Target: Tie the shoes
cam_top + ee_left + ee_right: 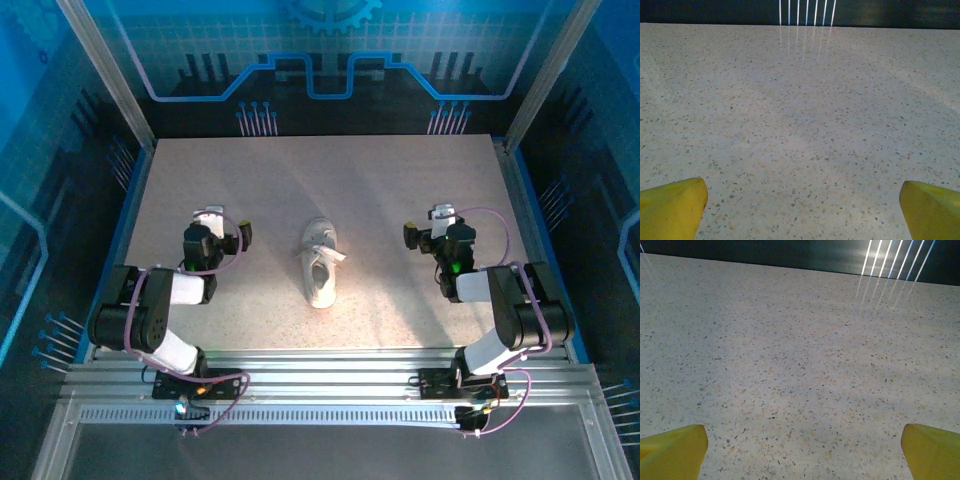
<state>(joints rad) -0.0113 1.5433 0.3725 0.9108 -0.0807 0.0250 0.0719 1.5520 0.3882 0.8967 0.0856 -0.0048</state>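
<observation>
Nearest the camera, a ribbed aluminium rail (320, 385) runs along the near edge and carries both arm bases.

The left arm (150, 315) folds up from its base and reaches forward. The left pincer (222, 222) sits over the speckled beige stone-pattern worktop (400, 180), left of centre. In the left wrist view this pincer (802, 210) stands spread wide, its yellow fingers (672, 207) at opposite lower corners with bare worktop between them. It grips nothing.

The right arm (510, 310) mirrors this pose. The right pincer (428, 222) sits right of centre, and in the right wrist view it (802, 450) is likewise fully spread, its yellow fingers (672, 450) far apart over bare surface. It too is empty.

The small white low-top sneaker (320, 265) lies between the two pincers, well apart from both, near the middle of the worktop with its length running near to far. Its white laces (330, 252) lie loose across the upper. The dark opening appears to face the near end, though the overhead view is too coarse to be certain.

Beyond the worktop's far edge stands a dark back panel with blue-lit line patterns (320, 60).
</observation>
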